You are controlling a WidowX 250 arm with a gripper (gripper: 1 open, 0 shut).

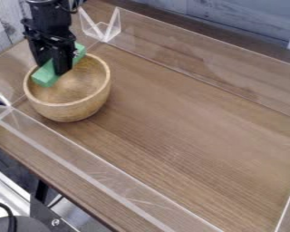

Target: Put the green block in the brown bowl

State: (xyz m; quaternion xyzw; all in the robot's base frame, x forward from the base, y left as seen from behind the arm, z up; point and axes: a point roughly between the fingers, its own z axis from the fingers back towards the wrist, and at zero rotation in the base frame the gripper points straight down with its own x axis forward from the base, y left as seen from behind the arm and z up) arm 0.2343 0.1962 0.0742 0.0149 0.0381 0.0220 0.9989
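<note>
Over the far-left part of the wooden surface [196, 127], the black claw [52, 63] points straight down and is clamped on the green block [47, 74]. That block hangs tilted just inside the brown bowl [69, 95], near its far-left rim; whether it touches the wood I cannot tell

Wood-grain table [196, 127]; brown bowl [69, 101] resting near left end.
</note>
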